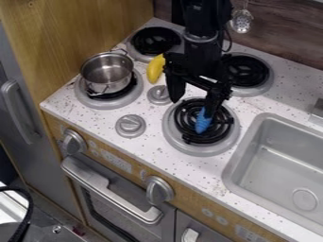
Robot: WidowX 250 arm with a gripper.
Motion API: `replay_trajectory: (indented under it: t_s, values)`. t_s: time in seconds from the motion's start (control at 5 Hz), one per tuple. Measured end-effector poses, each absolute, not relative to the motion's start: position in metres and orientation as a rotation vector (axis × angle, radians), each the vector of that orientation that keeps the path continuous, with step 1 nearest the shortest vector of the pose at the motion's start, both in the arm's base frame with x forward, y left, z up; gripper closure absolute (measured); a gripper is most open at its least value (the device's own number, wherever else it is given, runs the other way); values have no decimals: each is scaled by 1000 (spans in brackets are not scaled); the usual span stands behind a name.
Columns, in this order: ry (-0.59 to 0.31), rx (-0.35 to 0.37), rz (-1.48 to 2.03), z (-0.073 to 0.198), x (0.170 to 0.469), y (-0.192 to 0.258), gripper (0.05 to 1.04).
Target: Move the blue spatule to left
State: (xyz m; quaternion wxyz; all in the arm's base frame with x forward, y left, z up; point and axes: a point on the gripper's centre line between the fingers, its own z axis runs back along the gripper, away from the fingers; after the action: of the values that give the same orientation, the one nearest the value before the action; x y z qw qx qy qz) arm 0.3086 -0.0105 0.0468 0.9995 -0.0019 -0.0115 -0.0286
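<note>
A brown, wood-grained wall [287, 45] backs the toy kitchen's speckled white counter [189, 172]. A honey-coloured wooden panel [69, 28] rises at the left, above a grey door [41, 142] with a curved handle [19, 111].

Quantities: four round black-coil burners [156, 40]; two round grey countertop knobs [131, 125]; two round grey front-panel knobs [159, 190]; one round shiny metal pot [106, 72]; one curved yellow toy banana [155, 69]; one narrow blue spatula [202, 122]; one perforated metal spoon [242, 21]; one rectangular grey sink [277, 163]; one black two-finger gripper [191, 108].
</note>
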Motion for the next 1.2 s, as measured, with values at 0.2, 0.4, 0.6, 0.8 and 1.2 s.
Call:
replay_trajectory:
  t_s: [0.2, 0.4, 0.6, 0.8, 1.2]
  values:
    - [14, -4, -57, 37, 304, -10, 83]
    - [40, -3, -48, 25, 312, -16, 83]
    - [47, -23, -28, 13, 326, -21, 83]
    - [53, -28, -22, 2, 342, -28, 83]
    - [19, 60, 56, -21, 375, -18, 83]
